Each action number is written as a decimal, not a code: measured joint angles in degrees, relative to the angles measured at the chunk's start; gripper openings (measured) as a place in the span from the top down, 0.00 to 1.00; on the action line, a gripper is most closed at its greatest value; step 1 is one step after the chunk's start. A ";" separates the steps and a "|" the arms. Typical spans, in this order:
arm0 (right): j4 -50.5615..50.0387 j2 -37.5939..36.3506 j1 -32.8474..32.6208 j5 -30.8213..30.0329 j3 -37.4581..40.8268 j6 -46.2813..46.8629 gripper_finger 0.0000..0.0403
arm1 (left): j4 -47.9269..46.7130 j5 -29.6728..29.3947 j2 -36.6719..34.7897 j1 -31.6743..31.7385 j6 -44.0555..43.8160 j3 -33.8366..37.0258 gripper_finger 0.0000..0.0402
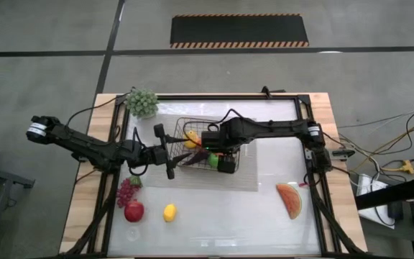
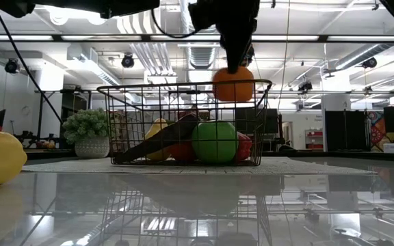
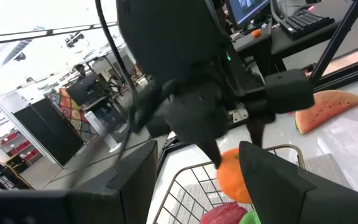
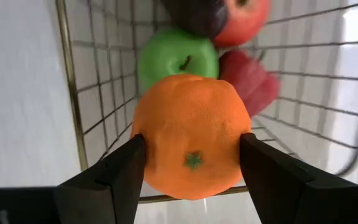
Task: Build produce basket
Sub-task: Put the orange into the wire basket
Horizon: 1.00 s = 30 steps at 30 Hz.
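A round orange toy fruit (image 4: 191, 144) is gripped between the two dark fingers of the right gripper (image 4: 191, 162), pinched at its widest part. In the low view it hangs level with the top rim of the rectangular dark wire-mesh basket (image 2: 115, 123), right of the basket's centre in that view, so the basket floor lies straight below the gripper. From above, the right gripper (image 1: 221, 152) is seen over the basket's 4 o'clock corner, near the table's centre.

Inside the basket, a round green toy fruit (image 2: 214, 141), a red toy fruit (image 4: 248, 81), a dark purple eggplant (image 2: 163, 140) and a yellow piece (image 1: 191, 137) are already lying; the green fruit sits directly beneath the orange. The orange, being round, offers no long axis to align.

The left gripper (image 1: 165, 152) is held at the basket's 9 o'clock side, fingers apart and holding nothing. Judged from this, only a short descent and release is needed.
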State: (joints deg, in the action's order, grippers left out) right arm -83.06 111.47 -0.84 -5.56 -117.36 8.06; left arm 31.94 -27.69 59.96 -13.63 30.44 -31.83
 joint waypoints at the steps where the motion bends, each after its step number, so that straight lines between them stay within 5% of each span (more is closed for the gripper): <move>1: -0.33 0.48 0.02 0.48 0.00 -0.20 0.44 | -0.01 0.00 0.00 0.00 -0.01 0.00 0.48; 30: 5.47 1.56 0.79 1.07 8.90 -1.69 0.43 | -0.01 0.00 0.04 -0.04 0.00 0.04 0.48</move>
State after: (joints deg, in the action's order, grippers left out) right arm -77.59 113.03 -0.05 -4.49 -108.47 6.37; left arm 31.92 -27.69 60.01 -13.67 30.44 -31.79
